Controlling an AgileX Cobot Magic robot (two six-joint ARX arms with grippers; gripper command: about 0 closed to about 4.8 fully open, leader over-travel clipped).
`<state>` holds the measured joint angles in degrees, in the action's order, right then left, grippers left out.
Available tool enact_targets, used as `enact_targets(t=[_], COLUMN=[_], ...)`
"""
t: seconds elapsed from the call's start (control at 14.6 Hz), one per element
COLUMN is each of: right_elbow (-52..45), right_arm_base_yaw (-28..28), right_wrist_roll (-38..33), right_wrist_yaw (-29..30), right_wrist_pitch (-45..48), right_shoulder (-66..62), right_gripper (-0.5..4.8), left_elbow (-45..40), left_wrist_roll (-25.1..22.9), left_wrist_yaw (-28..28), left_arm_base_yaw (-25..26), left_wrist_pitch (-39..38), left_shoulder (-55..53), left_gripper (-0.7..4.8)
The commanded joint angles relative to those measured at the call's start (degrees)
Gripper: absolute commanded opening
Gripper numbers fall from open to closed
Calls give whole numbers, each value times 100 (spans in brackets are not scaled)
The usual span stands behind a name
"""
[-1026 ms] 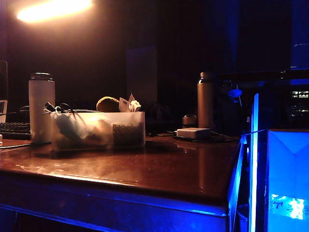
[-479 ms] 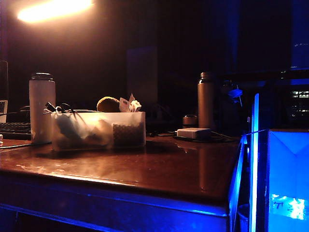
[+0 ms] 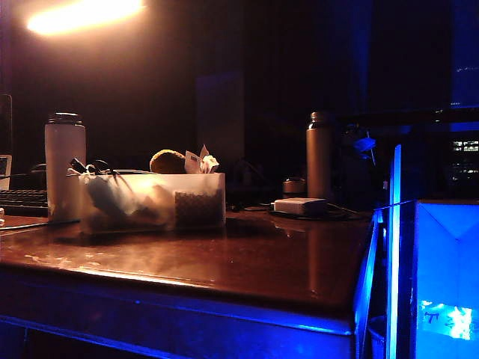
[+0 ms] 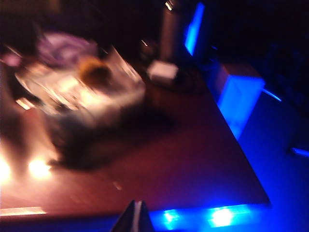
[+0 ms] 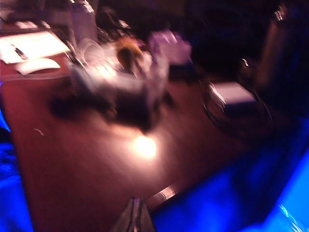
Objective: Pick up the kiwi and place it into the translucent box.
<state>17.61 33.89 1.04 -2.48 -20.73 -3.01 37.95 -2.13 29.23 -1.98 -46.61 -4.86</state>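
Note:
The kiwi (image 3: 168,161), golden-brown and fuzzy, lies on top of the clutter in the translucent box (image 3: 150,200) at the back left of the wooden table. Both wrist views are blurred. In the left wrist view the kiwi (image 4: 94,72) and the box (image 4: 82,99) are far from my left gripper (image 4: 136,220), which is shut and empty over the table's front edge. In the right wrist view my right gripper (image 5: 136,217) is almost shut, well back from the kiwi (image 5: 126,54) and box (image 5: 116,82). Neither arm shows in the exterior view.
A white bottle (image 3: 64,161) stands just left of the box, with a keyboard (image 3: 22,200) beyond it. A tall metal bottle (image 3: 319,153) and a small flat white box (image 3: 299,206) sit at the back right. A glowing blue box (image 3: 445,277) stands off the table's right edge.

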Motion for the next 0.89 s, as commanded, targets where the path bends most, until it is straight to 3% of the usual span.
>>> enact_targets(t=[0.07, 0.27, 0.55, 0.68, 0.89], right_elbow=[-319, -535, -748, -876, -1082], right_arm_base_yaw=[-4, -2, 0, 0, 0], right_wrist_roll=[-466, -575, -774, -879, -1137], right_wrist_yaw=[-1145, -1390, -1392, -1410, -1410], right_wrist_pitch=[127, 125, -24, -59, -310], right_shoulder=[282, 284, 284, 284, 284], right_gripper=[-1, -1, -1, -1, -1], left_elbow=[-415, -1025, -2028, -2369, -2968], left_wrist_roll=[240, 463, 1384, 1412, 1233], left_wrist_yaw=[74, 37, -127, -442, -468], left_arm_base_yaw=[13, 13, 11, 11, 9], left_wrist_pitch=[693, 1390, 2275, 2625, 3327], left_shoulder=[247, 240, 240, 240, 243], left_gripper=[-5, -5, -5, -5, -5])
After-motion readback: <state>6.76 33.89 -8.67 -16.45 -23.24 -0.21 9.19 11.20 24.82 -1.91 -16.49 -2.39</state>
